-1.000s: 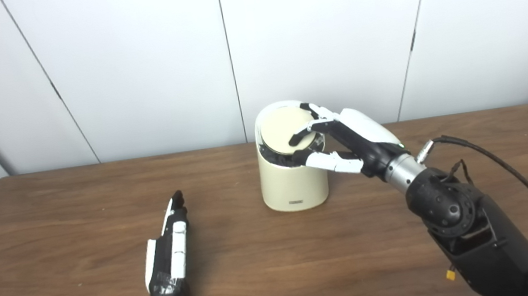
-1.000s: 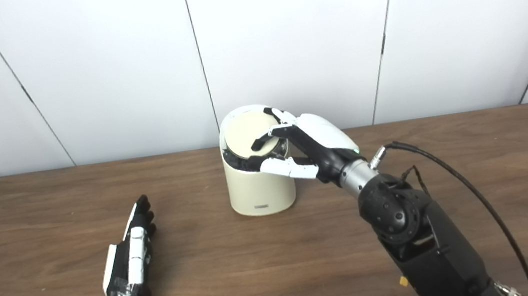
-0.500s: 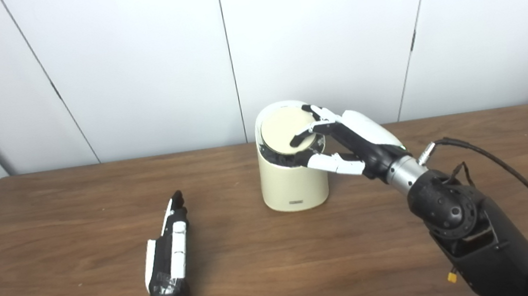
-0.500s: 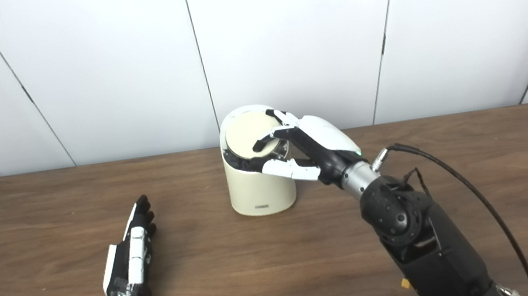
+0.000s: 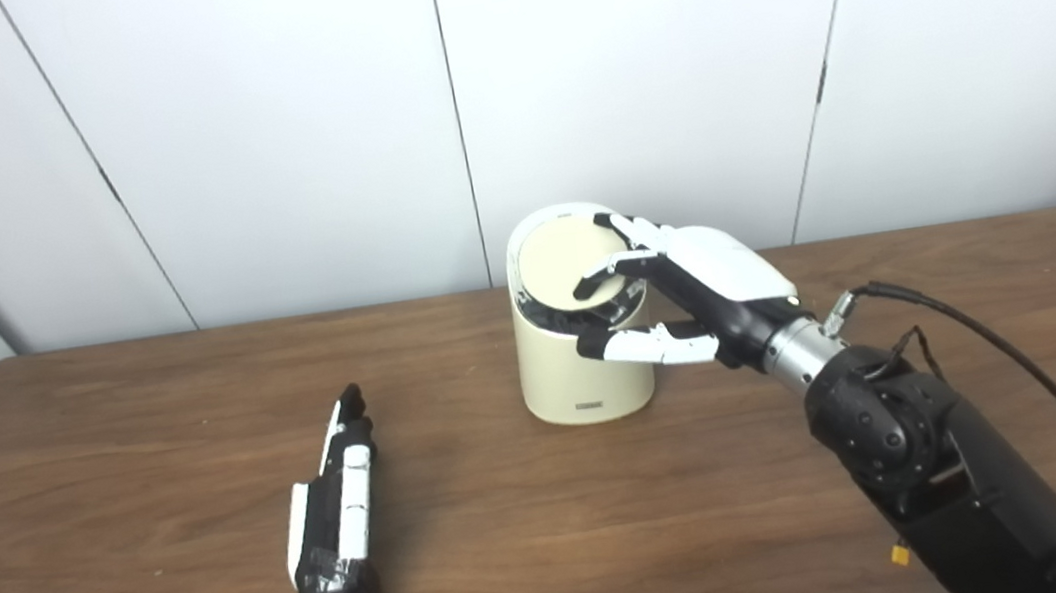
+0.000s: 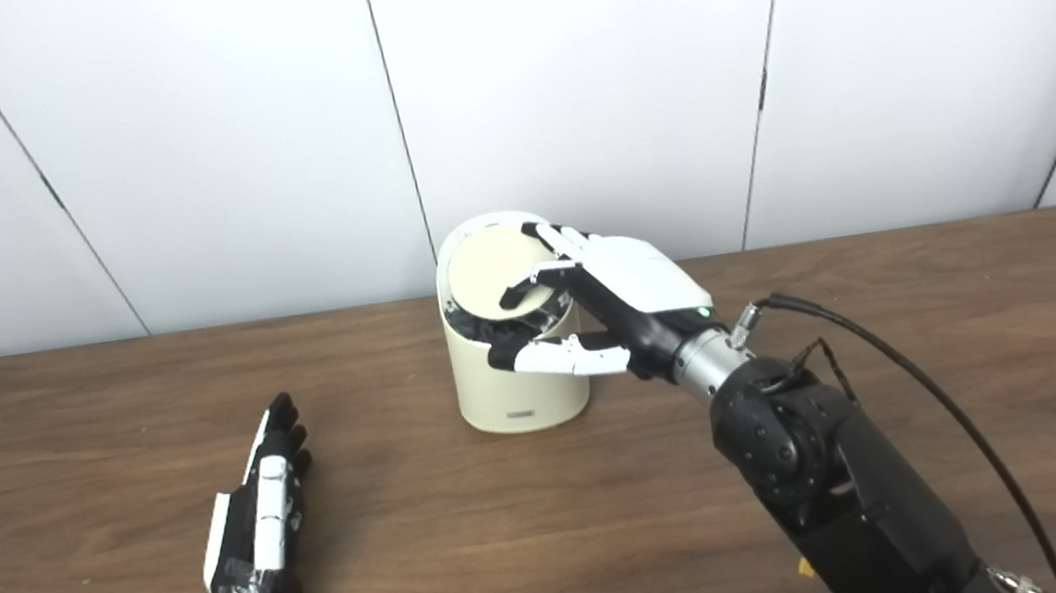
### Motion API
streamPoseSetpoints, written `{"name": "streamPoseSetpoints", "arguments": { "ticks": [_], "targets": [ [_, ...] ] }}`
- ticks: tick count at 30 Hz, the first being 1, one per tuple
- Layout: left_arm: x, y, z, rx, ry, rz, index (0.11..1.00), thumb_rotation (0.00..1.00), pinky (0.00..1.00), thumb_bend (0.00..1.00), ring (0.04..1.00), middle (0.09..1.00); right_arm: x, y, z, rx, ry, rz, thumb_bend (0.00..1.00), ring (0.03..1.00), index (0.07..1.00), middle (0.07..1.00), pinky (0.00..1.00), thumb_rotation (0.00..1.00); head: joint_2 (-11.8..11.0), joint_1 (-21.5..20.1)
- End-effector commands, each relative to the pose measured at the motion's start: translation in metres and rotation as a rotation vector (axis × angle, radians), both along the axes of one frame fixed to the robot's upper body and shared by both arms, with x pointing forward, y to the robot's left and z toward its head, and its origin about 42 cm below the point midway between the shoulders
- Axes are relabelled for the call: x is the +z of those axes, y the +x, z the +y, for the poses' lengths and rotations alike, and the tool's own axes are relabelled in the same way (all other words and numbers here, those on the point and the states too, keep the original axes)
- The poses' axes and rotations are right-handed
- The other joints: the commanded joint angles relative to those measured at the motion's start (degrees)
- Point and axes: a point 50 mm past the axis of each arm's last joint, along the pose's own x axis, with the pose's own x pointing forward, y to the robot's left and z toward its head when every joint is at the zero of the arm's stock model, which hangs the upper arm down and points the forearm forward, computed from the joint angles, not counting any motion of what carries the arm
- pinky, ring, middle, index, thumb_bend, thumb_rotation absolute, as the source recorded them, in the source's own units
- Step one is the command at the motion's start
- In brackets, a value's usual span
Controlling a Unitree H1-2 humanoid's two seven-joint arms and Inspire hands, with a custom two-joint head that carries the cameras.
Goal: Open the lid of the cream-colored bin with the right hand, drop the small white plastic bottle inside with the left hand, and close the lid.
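Since the earlier frames, the right hand (image 5: 687, 282) is lowering slightly over the cream-colored bin (image 5: 578, 371), and its thumb is shifting down and left against the front of the bin wall, just below the rim. The head cameras are also shifting a little, so part of the change is view motion.

The fingers (image 5: 601, 277) of the right hand are resting curled on the lid (image 5: 560, 267), near its right edge. The lid is sitting tilted toward the cameras inside the rim, with a dark gap showing along its lower front edge. Whether the fingers are pressing or only touching cannot be told. They are not clamping anything.

The left hand (image 5: 337, 501) is hovering above the bench (image 5: 105, 459), well apart from the bin, with fingers extended together and holding nothing.

The small white plastic bottle is not appearing in either view. Its position cannot be told. It may already be inside the bin, but the interior is hidden.

Progress estimate: the empty left hand and the nearly seated lid are suggesting the closing step is under way. Remaining work is likely seating the lid fully and withdrawing the right hand.
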Motion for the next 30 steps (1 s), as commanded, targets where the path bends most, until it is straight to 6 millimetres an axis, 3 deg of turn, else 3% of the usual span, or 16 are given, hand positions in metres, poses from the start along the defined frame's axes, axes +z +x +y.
{"name": "streamPoseSetpoints", "arguments": {
  "ticks": [1,13,23,30],
  "targets": [
    [-0.008,-0.004,-0.008,-0.01,-0.021,0.029,1.0,0.92,1.0,0.62,1.0,1.0,0.002,0.004,0.001,0.003,-0.043,0.006,0.66,1.0,0.7,1.0,1.0,1.0,0.1,0.0],
    [-0.008,-0.004,-0.007,-0.013,-0.018,0.039,1.0,0.92,1.0,0.6,1.0,1.0,0.013,-0.001,-0.006,-0.02,0.058,0.003,0.61,1.0,0.758,1.0,1.0,1.0,0.3,0.2],
    [-0.008,-0.002,-0.004,0.002,-0.023,0.038,1.0,0.9,0.94,0.6,0.979,1.0,0.038,-0.022,-0.026,-0.052,0.254,-0.1,0.58,1.0,0.81,1.0,1.0,1.0,0.2,0.2],
    [-0.009,-0.001,-0.002,-0.012,-0.013,0.04,1.0,0.89,0.95,0.58,0.998,1.0,0.034,-0.041,-0.047,-0.108,0.26,-0.096,0.54,1.0,0.881,0.999,0.93,1.0,0.2,0.0]
  ]
}}
